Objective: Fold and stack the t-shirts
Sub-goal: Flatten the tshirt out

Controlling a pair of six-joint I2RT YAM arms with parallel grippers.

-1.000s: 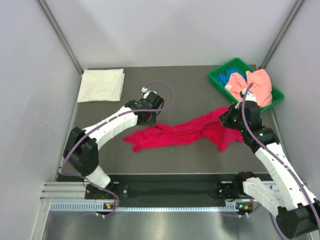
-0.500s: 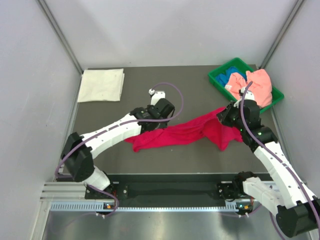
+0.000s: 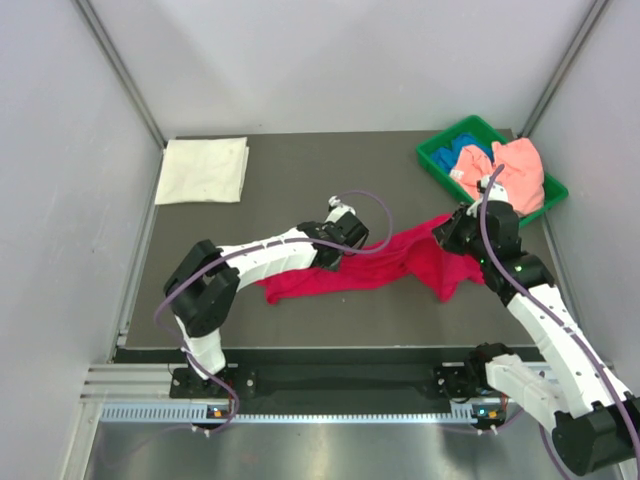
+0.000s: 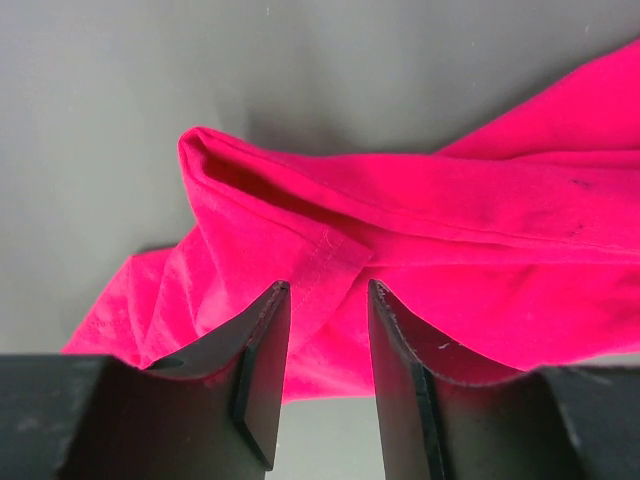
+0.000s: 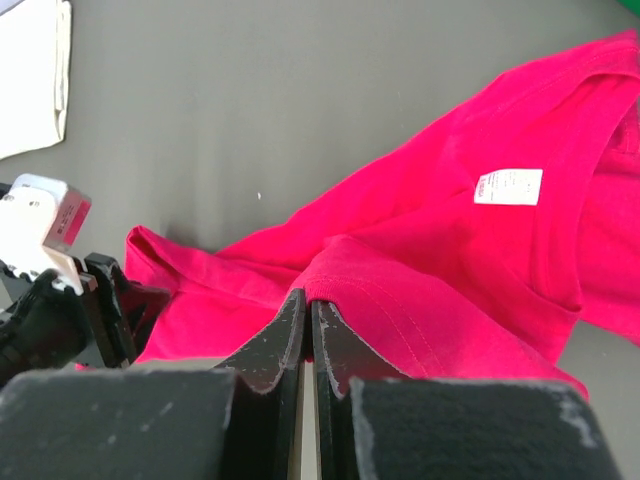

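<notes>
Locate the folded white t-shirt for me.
In the top view, the white t-shirt lies at the far left corner of the table, well clear of the red t-shirt.

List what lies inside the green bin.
The bin holds a pink shirt, spilling over one rim, and a blue shirt beside it. Anything beneath them is covered.

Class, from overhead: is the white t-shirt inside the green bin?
No, the white t-shirt lies far left, the green bin far right.
</notes>
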